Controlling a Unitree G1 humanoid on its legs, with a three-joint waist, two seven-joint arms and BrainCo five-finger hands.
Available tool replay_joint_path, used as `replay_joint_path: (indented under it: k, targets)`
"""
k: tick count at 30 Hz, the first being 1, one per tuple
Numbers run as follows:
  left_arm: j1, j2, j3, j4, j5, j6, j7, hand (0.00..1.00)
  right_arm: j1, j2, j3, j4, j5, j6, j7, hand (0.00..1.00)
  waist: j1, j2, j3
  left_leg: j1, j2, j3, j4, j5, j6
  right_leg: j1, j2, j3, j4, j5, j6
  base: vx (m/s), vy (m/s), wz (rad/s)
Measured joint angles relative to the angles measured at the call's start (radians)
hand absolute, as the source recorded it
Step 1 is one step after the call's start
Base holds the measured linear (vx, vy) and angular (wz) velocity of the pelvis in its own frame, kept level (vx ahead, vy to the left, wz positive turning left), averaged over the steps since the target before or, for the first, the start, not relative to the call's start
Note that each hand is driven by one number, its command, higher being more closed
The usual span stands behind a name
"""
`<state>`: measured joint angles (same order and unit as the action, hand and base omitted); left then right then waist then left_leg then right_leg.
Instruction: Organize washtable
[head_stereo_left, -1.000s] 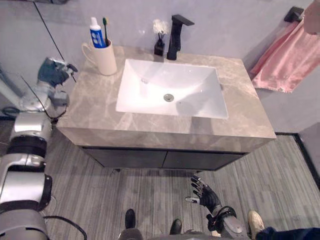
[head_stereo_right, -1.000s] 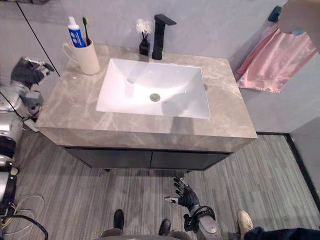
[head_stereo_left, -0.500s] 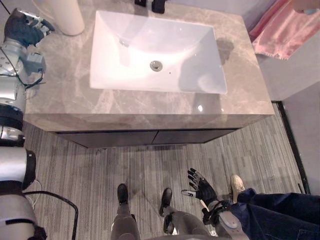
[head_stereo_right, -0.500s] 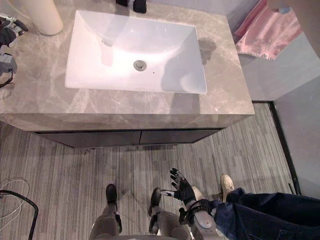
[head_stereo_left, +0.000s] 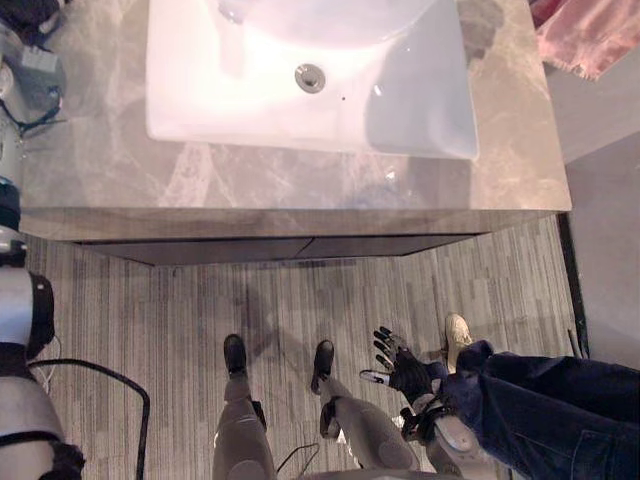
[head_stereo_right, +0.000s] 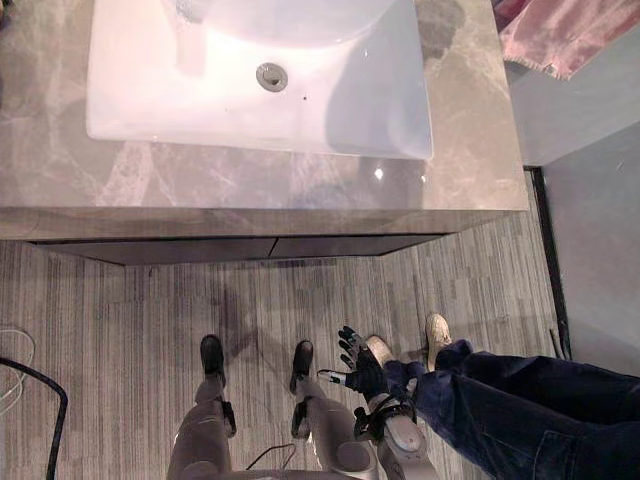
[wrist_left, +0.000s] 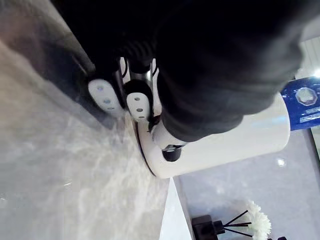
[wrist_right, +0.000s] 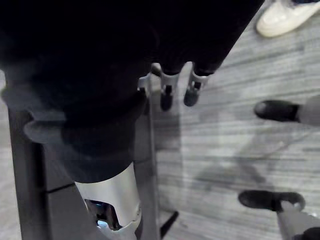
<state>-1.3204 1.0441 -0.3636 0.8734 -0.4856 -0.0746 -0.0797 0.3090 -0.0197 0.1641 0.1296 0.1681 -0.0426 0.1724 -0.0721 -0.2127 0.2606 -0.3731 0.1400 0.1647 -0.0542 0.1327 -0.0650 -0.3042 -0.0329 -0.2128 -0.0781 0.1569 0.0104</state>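
Observation:
A grey marble washtable (head_stereo_left: 300, 180) holds a white sink (head_stereo_left: 190, 110) with a round drain (head_stereo_left: 310, 76). My left hand (head_stereo_left: 28, 12) rests at the counter's far left corner. In the left wrist view its relaxed fingers (wrist_left: 137, 100) hover just above the marble beside a white cup (wrist_left: 235, 145) that holds a blue toothpaste tube (wrist_left: 305, 100). They grip nothing. A dark reed diffuser (wrist_left: 220, 227) with a white flower stands further along. My right hand (head_stereo_left: 402, 368) hangs low over the floor in front of the cabinet, open with fingers spread and empty.
A pink towel (head_stereo_left: 590, 35) hangs on the wall to the right of the counter. A person in blue jeans (head_stereo_left: 560, 410) and a pale shoe (head_stereo_left: 458, 328) stands right beside my right hand. Dark drawer fronts (head_stereo_left: 300, 247) run under the counter.
The camera has tilted down, so the cup and tap have slid out of the eye views. The person's leg has come closer to my right hand. Both hands have moved a little lower.

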Motion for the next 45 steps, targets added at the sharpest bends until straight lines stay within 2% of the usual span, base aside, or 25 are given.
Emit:
replay_joint_path:
  k: [6, 10, 14, 17, 26, 29, 45]
  targets:
    - [-0.039, 0.012, -0.013, 0.0, -0.001, -0.012, 0.01, 1.0, -0.001, 0.0, 0.0, 0.0, 0.001, -0.009, -0.005, 0.0, -0.008, 0.0, 0.014, -0.021, 0.001, 0.0, -0.009, 0.009, 0.006, -0.018, 0.002, 0.017, -0.017, 0.038, 0.014, -0.01, 0.054, -0.02]
    - [-0.083, 0.03, -0.028, 0.0, -0.001, -0.022, 0.019, 1.0, -0.001, 0.0, 0.001, -0.006, 0.02, -0.019, -0.021, 0.0, -0.025, -0.001, 0.016, -0.045, 0.004, -0.019, -0.038, 0.026, 0.003, -0.052, 0.002, 0.026, -0.018, 0.057, 0.029, -0.01, 0.054, 0.02]
    - [-0.12, 0.032, -0.028, -0.001, -0.003, -0.03, 0.02, 1.0, 0.0, 0.0, 0.003, -0.037, 0.022, -0.02, -0.021, 0.0, -0.024, 0.0, 0.036, -0.06, 0.021, -0.027, -0.038, 0.03, 0.005, -0.069, 0.018, 0.029, -0.019, 0.105, 0.033, -0.02, 0.062, -0.04]
    - [-0.132, 0.032, -0.038, -0.009, -0.004, -0.043, 0.022, 1.0, 0.0, 0.001, 0.004, -0.039, 0.022, -0.022, -0.021, 0.0, -0.024, 0.0, 0.036, -0.077, 0.017, -0.028, -0.038, 0.035, 0.008, -0.084, 0.014, 0.031, -0.019, 0.105, 0.033, -0.01, 0.058, 0.01]
    - [-0.193, 0.038, -0.039, -0.008, -0.012, -0.04, 0.046, 1.0, 0.016, 0.001, 0.004, -0.054, 0.029, -0.024, -0.027, 0.0, -0.025, -0.001, 0.036, -0.119, 0.021, -0.027, -0.038, 0.048, 0.001, -0.127, 0.017, 0.051, -0.02, 0.106, 0.034, -0.01, 0.038, -0.02]
    - [-0.216, 0.038, -0.039, -0.005, -0.024, -0.036, 0.061, 1.0, 0.028, 0.001, 0.004, -0.083, 0.03, -0.025, -0.036, 0.0, -0.025, 0.0, 0.036, -0.128, 0.035, -0.027, -0.039, 0.047, 0.002, -0.14, 0.03, 0.056, -0.02, 0.135, 0.057, -0.01, 0.041, -0.09]
    - [-0.273, 0.018, -0.015, -0.056, -0.031, -0.024, 0.078, 1.0, 0.068, 0.002, -0.006, -0.138, 0.038, -0.026, -0.039, 0.0, -0.022, -0.001, 0.035, -0.178, 0.04, -0.02, -0.039, 0.056, 0.005, -0.191, 0.033, 0.074, -0.021, 0.143, 0.051, 0.0, 0.068, -0.02]
